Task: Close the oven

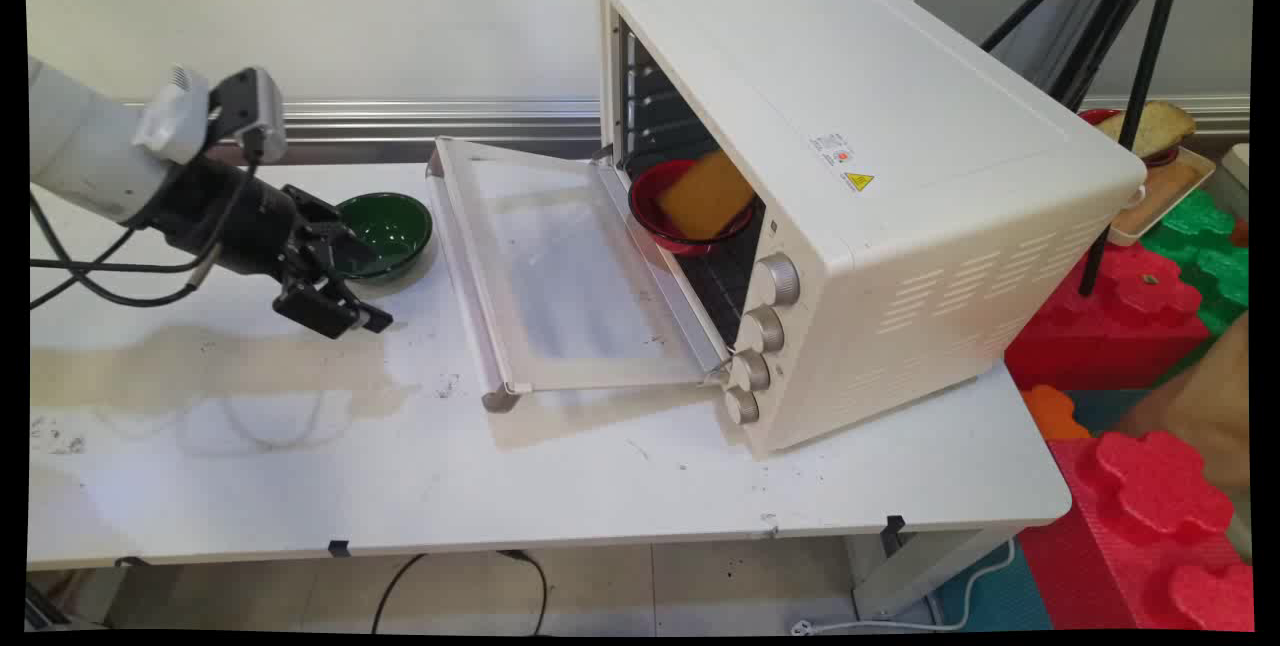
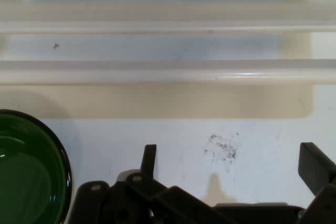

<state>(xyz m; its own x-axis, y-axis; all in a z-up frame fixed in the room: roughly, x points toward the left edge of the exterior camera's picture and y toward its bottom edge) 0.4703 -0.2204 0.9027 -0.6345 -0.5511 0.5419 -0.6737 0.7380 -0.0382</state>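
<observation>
A white counter (image 1: 560, 486) is filling the lower frame, with a cream toaster oven (image 1: 860, 176) sitting right of centre, its door (image 1: 560, 271) lying open. A red bowl (image 1: 690, 216) holding toast (image 1: 703, 194) is resting inside. At left, the hand (image 1: 345, 276) is hovering empty with fingers spread wide, just beside a green bowl (image 1: 385, 234).

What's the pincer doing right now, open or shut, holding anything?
Pincer: open, holding nothing, poised above the white table beside the green bowl.
</observation>
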